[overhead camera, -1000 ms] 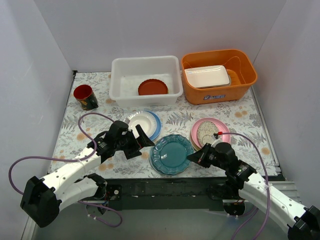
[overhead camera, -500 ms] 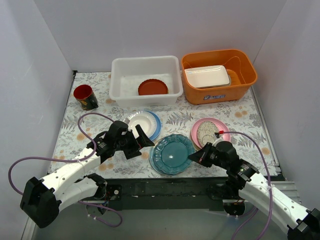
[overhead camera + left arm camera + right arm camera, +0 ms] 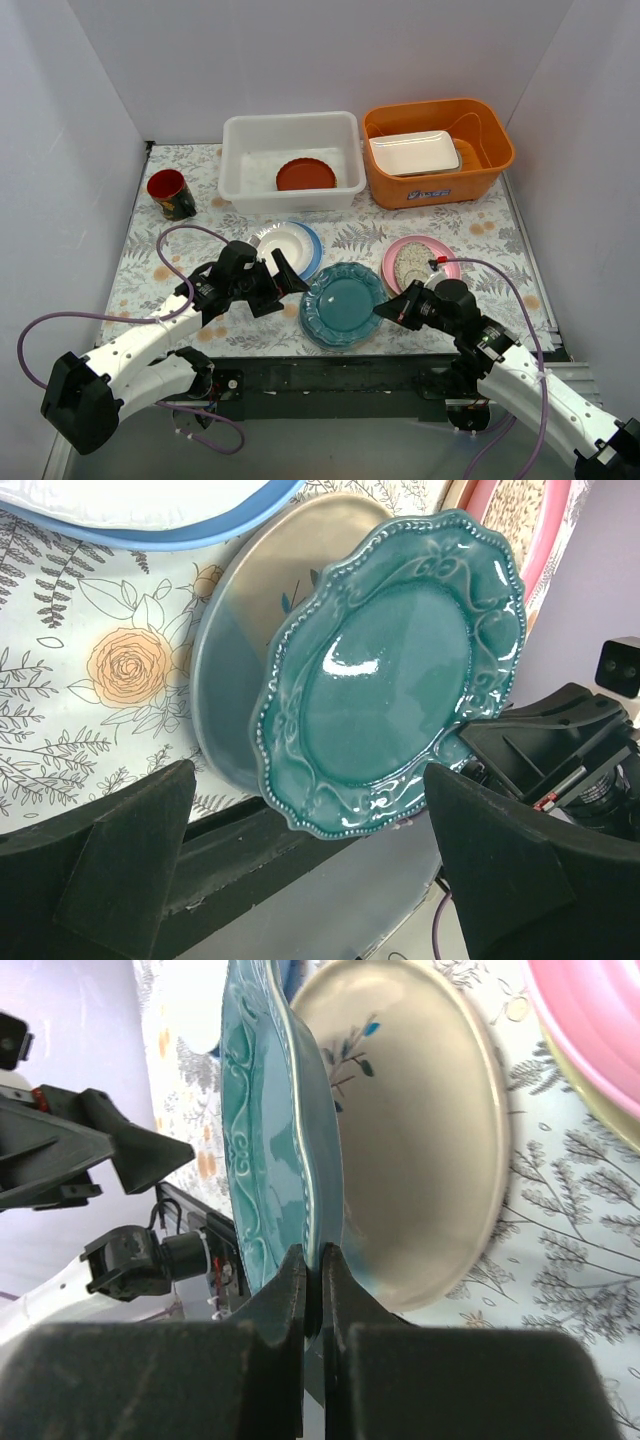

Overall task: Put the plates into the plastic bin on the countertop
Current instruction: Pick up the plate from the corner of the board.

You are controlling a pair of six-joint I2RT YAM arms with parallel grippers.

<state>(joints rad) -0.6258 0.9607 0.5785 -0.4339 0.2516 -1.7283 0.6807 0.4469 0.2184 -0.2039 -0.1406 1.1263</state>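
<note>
My right gripper [image 3: 385, 312] [image 3: 313, 1260] is shut on the near right rim of the teal scalloped plate [image 3: 343, 303] [image 3: 260, 1140] [image 3: 395, 680]. It holds the plate tilted above a cream leaf-patterned plate [image 3: 420, 1140] [image 3: 235, 680] on the countertop [image 3: 140, 270]. The left gripper [image 3: 280, 285] [image 3: 307, 780] stands open just left of the teal plate, holding nothing. A white plate [image 3: 283, 243] rests on a light blue one [image 3: 313, 252]. A speckled grey oval plate [image 3: 411, 263] lies on a pink one [image 3: 445, 262]. A red plate [image 3: 305, 174] lies in the plastic bin [image 3: 240, 130].
An orange tub [image 3: 440, 188] holding a white rectangular tray [image 3: 414, 152] stands right of the bin. A red cup [image 3: 171, 194] stands at the far left. White walls close in three sides, and the arms' black base rail [image 3: 330, 375] runs along the near edge.
The right gripper has raised the teal plate's near right edge, tipping it up off the cream plate and shifting it slightly away from me. The left arm has stayed still.
</note>
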